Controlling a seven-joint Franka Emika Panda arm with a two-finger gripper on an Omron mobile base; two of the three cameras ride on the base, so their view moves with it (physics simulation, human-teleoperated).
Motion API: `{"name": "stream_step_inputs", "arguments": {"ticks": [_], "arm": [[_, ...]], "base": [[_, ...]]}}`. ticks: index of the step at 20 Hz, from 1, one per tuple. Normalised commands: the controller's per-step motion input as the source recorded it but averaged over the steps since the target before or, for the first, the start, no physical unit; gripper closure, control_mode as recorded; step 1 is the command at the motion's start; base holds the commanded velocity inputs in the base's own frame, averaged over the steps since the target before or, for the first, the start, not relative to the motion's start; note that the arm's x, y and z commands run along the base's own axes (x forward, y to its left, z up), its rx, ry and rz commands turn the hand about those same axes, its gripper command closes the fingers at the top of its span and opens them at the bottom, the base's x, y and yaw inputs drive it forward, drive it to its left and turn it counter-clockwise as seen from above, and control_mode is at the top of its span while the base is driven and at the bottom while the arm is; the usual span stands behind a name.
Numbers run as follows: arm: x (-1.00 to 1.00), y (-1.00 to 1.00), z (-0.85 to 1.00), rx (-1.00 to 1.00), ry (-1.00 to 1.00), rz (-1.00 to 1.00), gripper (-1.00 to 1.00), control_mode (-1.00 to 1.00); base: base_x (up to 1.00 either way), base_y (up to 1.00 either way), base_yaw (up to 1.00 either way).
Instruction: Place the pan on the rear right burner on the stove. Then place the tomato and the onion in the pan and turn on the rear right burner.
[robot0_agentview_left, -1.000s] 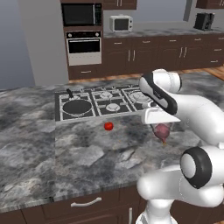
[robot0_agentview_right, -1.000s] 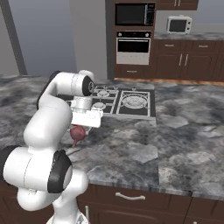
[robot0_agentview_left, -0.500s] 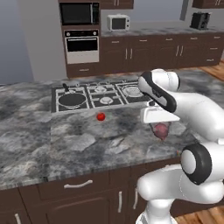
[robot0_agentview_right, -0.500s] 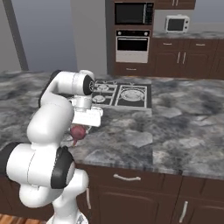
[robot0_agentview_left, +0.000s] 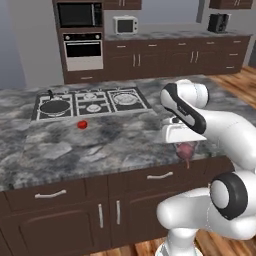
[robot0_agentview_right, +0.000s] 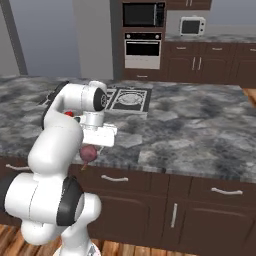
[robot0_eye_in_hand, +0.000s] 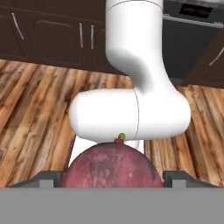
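My gripper (robot0_agentview_left: 185, 148) points down at the counter's front right edge, shut on the onion (robot0_agentview_left: 186, 151), a dull maroon ball. In the right base view the onion (robot0_agentview_right: 89, 153) hangs below the hand. The hand view has the onion (robot0_eye_in_hand: 113, 166) between the fingertips (robot0_eye_in_hand: 46, 177), with wood floor below it. The bright red tomato (robot0_agentview_left: 82, 124) lies on the counter in front of the stove (robot0_agentview_left: 115, 107). The pan (robot0_agentview_left: 55, 106) sits on the stove's left burner. In the right base view the tomato (robot0_agentview_right: 69, 114) peeks out beside my arm.
The marble island counter (robot0_agentview_left: 115, 137) has dark drawers and cabinet doors (robot0_agentview_left: 100, 210) under its front edge. A wall oven (robot0_agentview_left: 80, 49) and a microwave (robot0_agentview_left: 125, 24) stand at the back. Wood floor (robot0_eye_in_hand: 30, 100) lies under the hand.
The whole picture has shifted: the base has backed away from the island, so the stove looks farther off and the cabinet fronts show. The onion stays in my gripper.
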Motion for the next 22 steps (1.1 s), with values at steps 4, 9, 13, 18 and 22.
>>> {"name": "stream_step_inputs", "arguments": {"ticks": [4,9,13,18,22], "arm": [[0.0,0.0,0.0,0.0,0.0,0.0,1.0,1.0],[0.0,0.0,0.0,0.0,0.0,0.0,1.0,1.0],[0.0,0.0,0.0,0.0,0.0,0.0,1.0,1.0],[0.0,0.0,0.0,0.0,0.0,0.0,1.0,1.0],[0.0,0.0,0.0,0.0,0.0,0.0,1.0,1.0]], "base": [[0.0,-0.84,0.13],[-0.37,-0.82,0.27],[-0.44,-0.8,0.42],[-0.42,-0.8,0.41],[-0.49,-0.83,0.4]]}}
